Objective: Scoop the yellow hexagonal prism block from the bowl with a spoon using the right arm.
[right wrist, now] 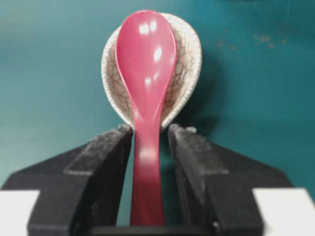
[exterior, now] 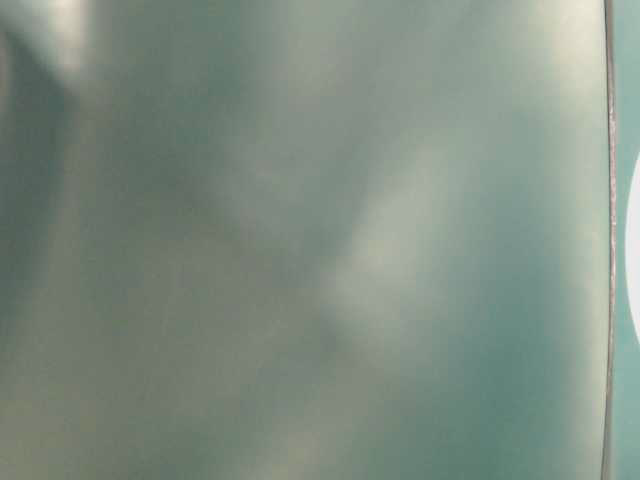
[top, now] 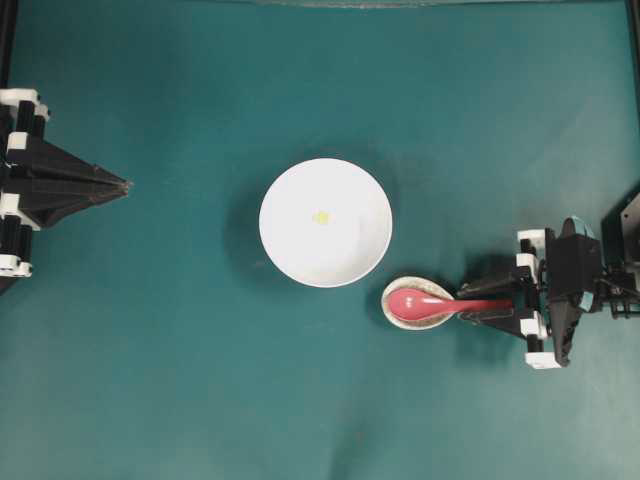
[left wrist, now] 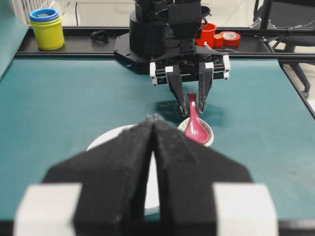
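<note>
The right claw [right wrist: 150, 140] stands open astride the spoon [right wrist: 146, 73] handle, a gap showing on each side, holding nothing. If it shuts off-centre, the glossy handle may twist or slip, and the scoop could tip the small dish [right wrist: 184, 69] it rests in, just ahead of the claw. The block [top: 321, 217] lies mid-bowl [top: 290, 255], beyond the dish and to one side. Nothing blocks that path. The left claw [top: 125, 186], shut and empty, sits well apart.
</note>
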### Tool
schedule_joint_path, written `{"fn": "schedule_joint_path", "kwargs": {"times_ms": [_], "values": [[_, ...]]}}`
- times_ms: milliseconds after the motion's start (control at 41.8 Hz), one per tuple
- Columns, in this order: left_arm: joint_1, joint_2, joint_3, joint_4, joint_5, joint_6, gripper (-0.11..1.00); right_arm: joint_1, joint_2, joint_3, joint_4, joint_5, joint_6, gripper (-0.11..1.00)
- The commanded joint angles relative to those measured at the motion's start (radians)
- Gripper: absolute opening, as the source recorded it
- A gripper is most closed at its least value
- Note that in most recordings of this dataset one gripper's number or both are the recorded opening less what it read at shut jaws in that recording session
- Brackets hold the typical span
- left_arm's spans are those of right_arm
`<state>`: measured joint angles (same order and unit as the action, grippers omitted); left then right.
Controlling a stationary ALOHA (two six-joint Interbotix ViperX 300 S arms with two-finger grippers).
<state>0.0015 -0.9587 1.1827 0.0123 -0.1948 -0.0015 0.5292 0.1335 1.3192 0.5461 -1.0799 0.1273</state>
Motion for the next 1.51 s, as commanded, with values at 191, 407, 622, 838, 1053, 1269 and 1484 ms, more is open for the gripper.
{"fn": "schedule_joint_path", "kwargs": {"times_ms": [191,407,622,838,1053,1269,1484], "values": [[0.002,0.008,-0.017,0.002,-0.005,-0.002,0.00,0.005,-0.008,-0.002,0.002,-0.014,0.000,0.43],[0.002,0.008,-0.018,0.002,-0.005,-0.002,0.00,0.005,-0.006,-0.003,0.003,-0.015,0.000,0.43],[0.002,0.008,-0.017,0.002,-0.003,-0.002,0.00,0.005,-0.006,-0.006,0.002,-0.014,0.000,0.40],[0.002,0.008,-0.018,0.002,0.003,-0.002,0.00,0.008,-0.008,-0.014,0.000,-0.015,0.000,0.24],[0.002,0.008,-0.018,0.003,0.014,-0.002,0.00,0.012,-0.046,-0.025,0.000,-0.012,-0.009,0.24],[0.002,0.006,-0.018,0.002,0.014,0.000,0.00,0.008,-0.199,-0.002,0.000,0.028,-0.060,0.24],[0.002,0.008,-0.018,0.003,0.014,0.000,0.00,-0.041,-0.422,-0.025,0.000,0.242,-0.135,0.24]]}}
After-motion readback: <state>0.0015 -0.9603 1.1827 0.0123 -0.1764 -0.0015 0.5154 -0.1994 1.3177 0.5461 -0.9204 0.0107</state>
